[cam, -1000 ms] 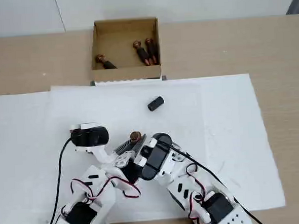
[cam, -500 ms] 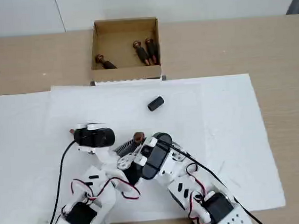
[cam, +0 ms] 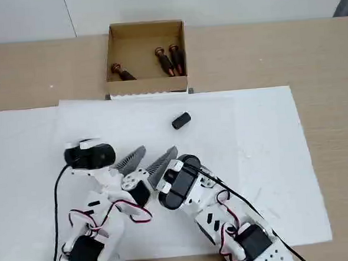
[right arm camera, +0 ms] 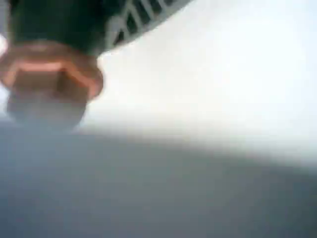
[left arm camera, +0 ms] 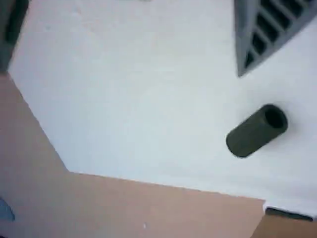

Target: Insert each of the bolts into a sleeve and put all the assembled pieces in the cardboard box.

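Observation:
A loose black sleeve (cam: pixel 181 120) (left arm camera: pixel 257 130) lies on its side on the white sheet (cam: pixel 264 160), ahead of both arms. My left gripper (cam: pixel 159 151) stands open, its two grey ribbed fingers (cam: pixel 131 161) spread apart; one finger (left arm camera: pixel 267 34) points toward the sleeve. A copper-headed bolt (right arm camera: pixel 49 79) hangs close under my right wrist with a dark body above its head, and my right gripper is shut on it. The right arm's wrist (cam: pixel 178 182) sits over that grip in the high view. The cardboard box (cam: pixel 146 26) at the far edge holds three assembled pieces (cam: pixel 164 60).
The white sheet covers the table's middle; bare wood (cam: pixel 311 51) lies around it. The box stands just beyond the sheet's far edge. Cables (cam: pixel 66 202) trail from both arms near the front edge.
My left arm has drawn back to the left and its fingers have spread open. The copper bolt head seen between the arms is now covered by a grey finger. The right arm has kept still.

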